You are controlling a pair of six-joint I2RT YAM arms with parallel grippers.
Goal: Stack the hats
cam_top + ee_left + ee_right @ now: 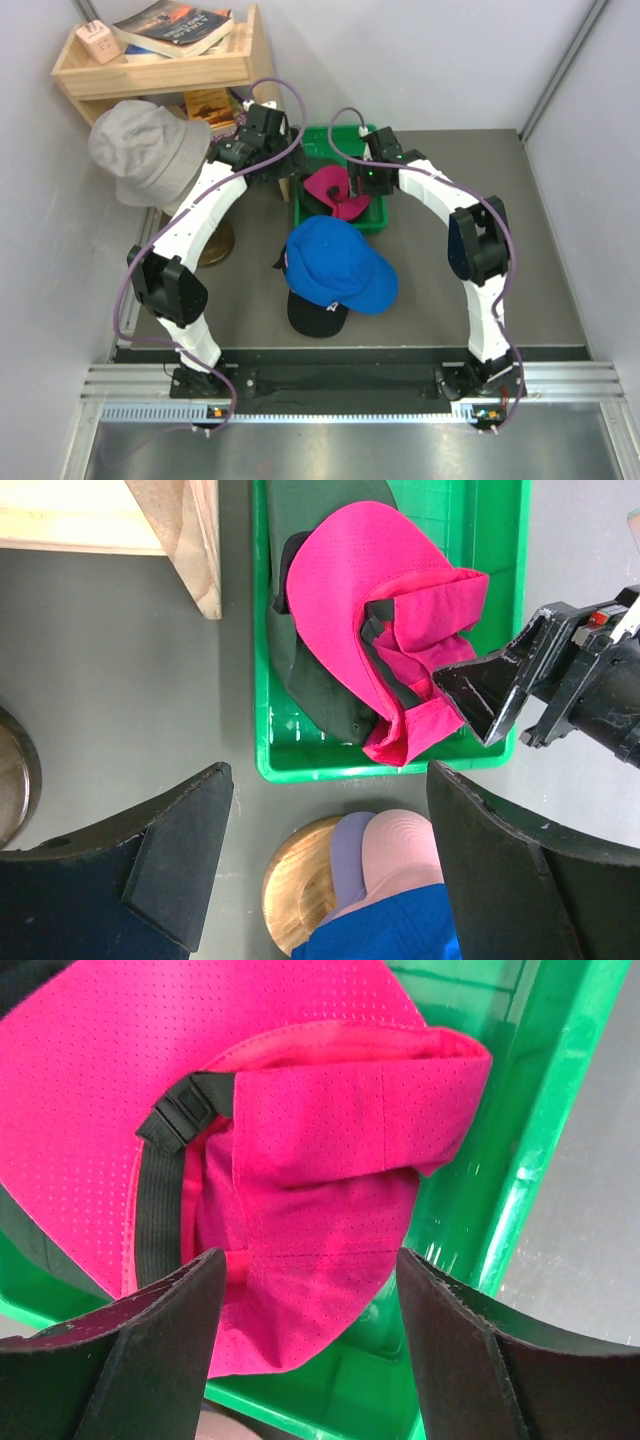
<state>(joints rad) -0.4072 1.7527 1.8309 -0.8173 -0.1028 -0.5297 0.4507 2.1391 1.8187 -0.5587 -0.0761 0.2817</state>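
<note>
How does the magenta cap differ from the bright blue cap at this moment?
The magenta cap lies crumpled in the green tray, with its lining and strap showing. The bright blue cap sits crown-up above the black cap, outside the tray. The open right gripper hangs right over the magenta cap, while the bright blue cap lies clear of it. Both are brimmed fabric caps.

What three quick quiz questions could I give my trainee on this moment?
1. True or false: the magenta cap lies in the green tray.
2. Which cap lies topmost in front of the tray? A black cap, B blue cap, C lavender cap.
3. Fill in: the right arm's fingers, over the magenta cap, stand ____.
Key: 1 true; 2 B; 3 open.
</note>
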